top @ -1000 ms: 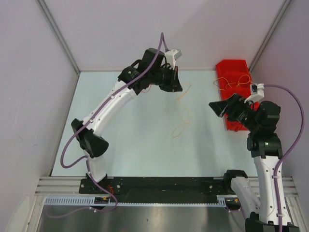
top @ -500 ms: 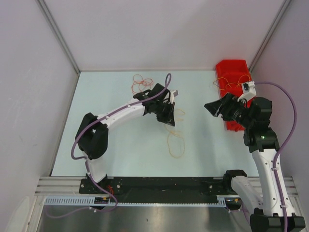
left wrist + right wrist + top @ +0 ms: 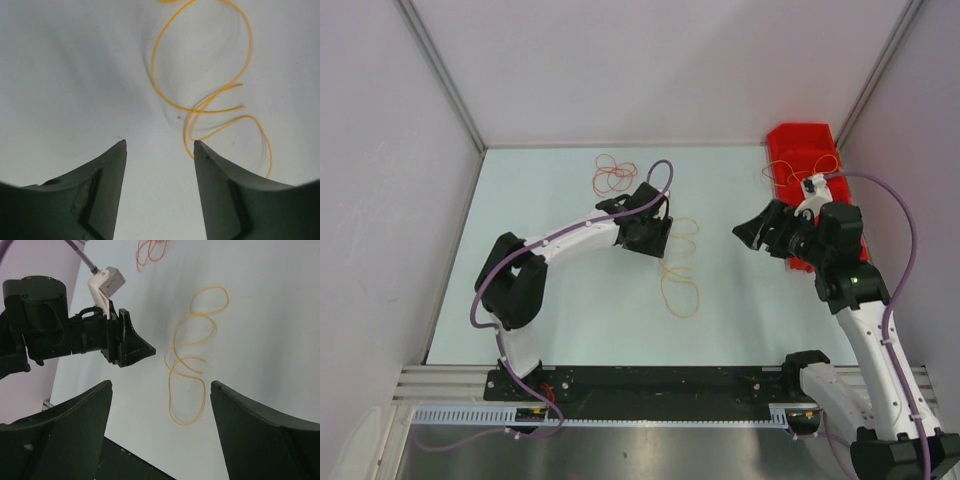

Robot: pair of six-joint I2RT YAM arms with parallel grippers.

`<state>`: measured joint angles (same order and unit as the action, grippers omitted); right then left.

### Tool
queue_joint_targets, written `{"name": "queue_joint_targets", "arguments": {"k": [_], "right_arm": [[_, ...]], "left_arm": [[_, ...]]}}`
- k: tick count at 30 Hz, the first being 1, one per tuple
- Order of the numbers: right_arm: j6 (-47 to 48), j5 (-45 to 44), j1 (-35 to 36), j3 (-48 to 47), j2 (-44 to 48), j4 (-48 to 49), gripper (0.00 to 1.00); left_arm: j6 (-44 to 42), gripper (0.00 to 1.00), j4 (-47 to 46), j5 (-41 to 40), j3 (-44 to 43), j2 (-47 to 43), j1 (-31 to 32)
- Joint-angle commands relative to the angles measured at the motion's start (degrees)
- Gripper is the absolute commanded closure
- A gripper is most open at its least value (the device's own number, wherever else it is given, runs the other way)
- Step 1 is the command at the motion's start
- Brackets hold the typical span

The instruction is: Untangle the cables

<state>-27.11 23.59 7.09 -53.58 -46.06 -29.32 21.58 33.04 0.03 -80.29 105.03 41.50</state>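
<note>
Orange cable (image 3: 192,111) partly off-frame

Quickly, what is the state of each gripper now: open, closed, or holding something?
Left gripper: open, holding nothing.
Right gripper: open, holding nothing.

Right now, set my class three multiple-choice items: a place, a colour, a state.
1. Where is the red bin?
A) far right corner of the table
B) far left corner
C) between the arm bases

2. What colour is the cable by the left gripper?
A) blue
B) orange-yellow
C) green

3. The left gripper is:
A) shut on the cable
B) shut, holding nothing
C) open, holding nothing

Answers:
1 A: it sits at the far right.
2 B: the left wrist view shows orange-yellow loops.
3 C: its jaws stand wide apart, gripping nothing.
</note>
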Motion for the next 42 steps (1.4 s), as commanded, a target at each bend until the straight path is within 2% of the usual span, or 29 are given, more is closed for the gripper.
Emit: {"name": "queue_joint_targets", "arguments": {"k": [1, 4, 10, 14, 16, 18, 19, 20, 22, 23, 24, 25, 26, 27, 29, 32, 37, 42], "right_arm": [[0.49, -7.23, 4.76, 0.32, -3.32, -1.79, 0.16], [0.48, -8.73, 8.36, 0.23, -6.93, -2.06, 0.16], [0.92, -15.67, 15.05, -3.98, -17.2, -5.83, 0.16], [0.04, -21.55, 20.31, -8.45, -25.45, -5.22, 0.16], [1.09, -22.1, 20.68, -9.69, -28.19, -2.86, 0.16], [1.8, -20.09, 19.02, -11.01, -32.76, 0.91, 0.16], [1.8, -18.25, 18.14, -11.54, -34.69, 2.5, 0.17], [1.8, -14.58, 16.65, -12.07, -38.19, 3.91, 0.19], [1.54, -12.53, 15.94, -15.57, -42.33, 6.29, 0.28], [1.8, -11.82, 15.85, -17.33, -46.62, 6.73, 0.3], [1.98, -11.12, 15.76, -20.48, -48.66, 7.52, 0.4], [2.06, -8.94, 15.67, -22.25, -50.6, 7.96, 0.46], [1.98, -7.52, 15.15, -23.83, -52.97, 8.49, 0.52], [1.89, -6.55, 14.88, -25.5, -56.82, 8.49, 0.66], [1.71, -5.23, 14.36, -30.86, -60.71, 7.88, 0.74], [1.8, -5.05, 13.39, -38.16, -67.04, 4.72, 0.85], [0.4, -3.29, 12.77, -45.28, -76.0, 2.17, 0.89], [-0.57, -3.99, 12.59, -45.56, -79.35, -0.12, 0.9]], "left_arm": [[-1.63, 0.24, 3.34, -8.73, -1.09, -2.02, -0.19], [-2.25, 0.15, 5.45, -10.58, -1.8, -4.74, -0.71], [-2.78, 0.13, 10.46, -13.21, 1.27, -13.52, -1.33], [-1.64, 0.14, 10.82, -13.04, 10.38, -21.79, -1.33], [0.64, 0.17, 9.6, -10.95, 16.27, -27.06, -1.42], [2.58, 0.26, 5.4, -4.98, 21.03, -32.58, -1.07], [4.76, 0.3, 3.46, -2.87, 26.19, -34.53, -0.89], [6.26, 0.42, 1.26, 1.07, 28.76, -36.2, -0.63], [10.12, 0.56, -5.24, 3.38, 35.51, -40.25, 1.12], [11.45, 0.67, -7.26, 4.44, 37.21, -41.22, 2.09], [13.55, 0.72, -10.94, 4.8, 38.53, -42.01, 4.1], [14.36, 0.82, -12.72, 4.98, 40.63, -42.8, 5.25], [15.15, 0.86, -16.04, 5.15, 41.26, -42.81, 7.35], [16.63, 0.9, -17.55, 5.41, 41.79, -42.63, 8.15], [18.22, 0.98, -22.98, 6.47, 43.11, -40.71, 9.65], [21.48, 1.0, -29.14, 9.54, 43.9, -35.88, 10.53], [23.68, 1.0, -37.77, 14.11, 42.07, -26.91, 12.29], [23.68, 1.0, -36.64, 15.08, 36.09, -16.01, 14.14]]}}
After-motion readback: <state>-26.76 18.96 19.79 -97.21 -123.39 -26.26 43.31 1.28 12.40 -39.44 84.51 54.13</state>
